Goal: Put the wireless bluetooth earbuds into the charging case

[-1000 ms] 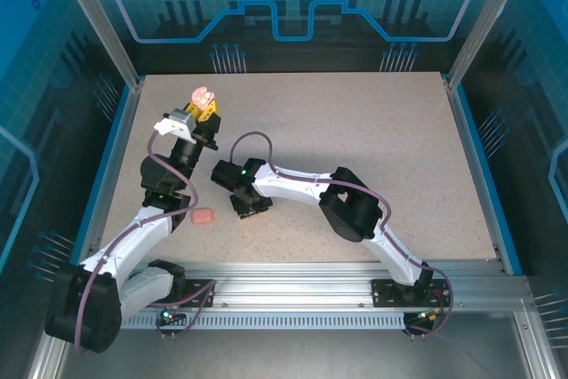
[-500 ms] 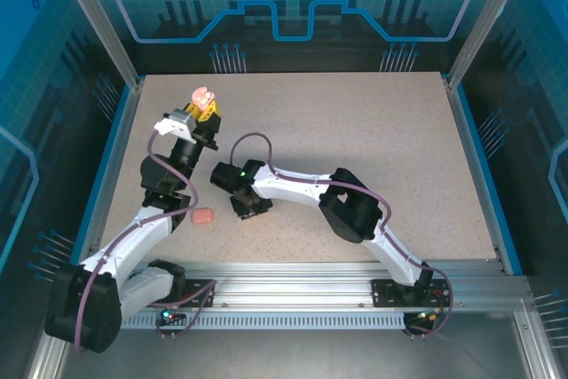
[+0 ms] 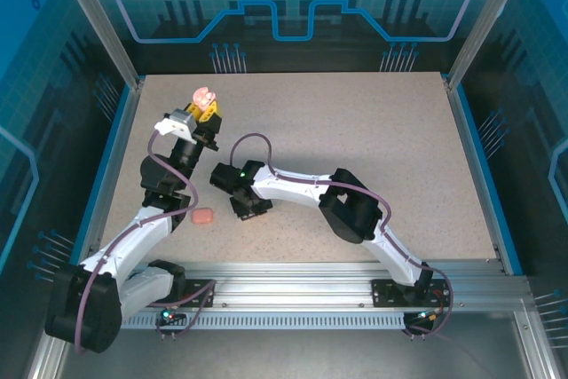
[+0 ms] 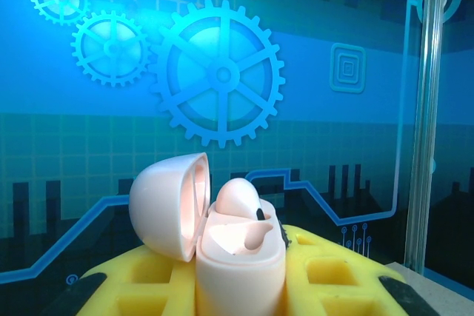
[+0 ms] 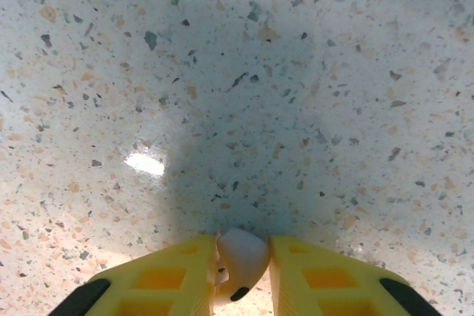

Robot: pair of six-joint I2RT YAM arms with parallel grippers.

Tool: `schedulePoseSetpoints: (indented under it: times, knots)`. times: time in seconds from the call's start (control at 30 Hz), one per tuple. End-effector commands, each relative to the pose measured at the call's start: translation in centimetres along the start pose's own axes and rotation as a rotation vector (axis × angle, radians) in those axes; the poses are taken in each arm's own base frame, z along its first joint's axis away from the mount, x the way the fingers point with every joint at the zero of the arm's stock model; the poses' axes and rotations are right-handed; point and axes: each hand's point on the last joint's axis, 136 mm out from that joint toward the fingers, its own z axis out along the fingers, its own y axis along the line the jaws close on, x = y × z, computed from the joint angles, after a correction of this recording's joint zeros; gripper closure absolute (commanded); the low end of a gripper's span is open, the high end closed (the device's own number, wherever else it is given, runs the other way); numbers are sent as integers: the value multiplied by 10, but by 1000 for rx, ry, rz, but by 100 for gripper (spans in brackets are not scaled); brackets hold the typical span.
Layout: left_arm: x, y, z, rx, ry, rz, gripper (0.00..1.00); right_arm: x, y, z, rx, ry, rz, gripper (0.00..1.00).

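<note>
earbud (image 5: pixel 238 255) pinched betw right pincer (image 5: pixel 243 275) tips, left pincer (image 4: pixel 237 290) clamping open round case (image 4: pixel 164 209)

Two pink cases are in sight: one round case (image 3: pixel 204 96), standing open, and one flatter rounded-rectangular case (image 3: pixel 203 217). Two pale earbuds can be counted, one earbud (image 4: pixel 238 199) seated in the open round case and a second earbud (image 5: pixel 241 255) in the right wrist view. A small pale curved piece just in front of the seated one may be part of it or a further bud, and I cannot tell which. There are two robot arms, a left arm (image 3: pixel 142 228) and a right arm (image 3: pixel 293 185), and one speckled table (image 3: pixel 373 130).
</note>
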Motion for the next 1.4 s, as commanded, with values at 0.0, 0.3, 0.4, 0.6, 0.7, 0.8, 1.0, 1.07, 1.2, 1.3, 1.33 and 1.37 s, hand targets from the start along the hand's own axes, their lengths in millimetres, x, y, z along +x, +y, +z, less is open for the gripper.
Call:
schedulePoseSetpoints:
  times: [0.0, 0.3, 0.4, 0.6, 0.7, 0.8, 1.0, 1.07, 1.2, 1.3, 1.33, 1.37]
  knots:
    - [-9, -2, -3, 20, -36, -14, 100, 9, -8, 3, 27, 30, 0, 78]
    - [-9, -5, -4, 36, -30, -33, 100, 4, -4, -7, -34, -18, -45, 81]
    - [-12, -9, -4, 55, -30, -27, 100, 3, -1, -8, -56, -18, -56, 81]
    - [-17, -12, -6, 68, -30, -11, 100, 1, 1, -15, -77, -43, -67, 83]
    - [-17, -13, -7, 74, -27, -9, 100, 0, -1, -19, -78, -54, -70, 84]
    - [-15, -13, -7, 77, -20, -12, 100, -1, -2, -22, -78, -62, -66, 84]
    - [-15, -16, -6, 93, -15, -18, 100, -5, -13, -33, -72, -92, -51, 85]
    - [-14, -17, -5, 99, -13, -18, 100, -8, -17, -40, -73, -109, -42, 85]
    - [-10, -20, -4, 118, -2, -29, 100, -13, -32, -54, -68, -143, -26, 85]
    - [-6, -23, -2, 135, 6, -53, 100, -18, -46, -68, -63, -181, -12, 85]
    - [-6, -25, -1, 141, 7, -58, 100, -19, -51, -72, -63, -192, -7, 85]
    - [-4, -28, 0, 148, 9, -60, 100, -21, -56, -77, -64, -204, 0, 85]
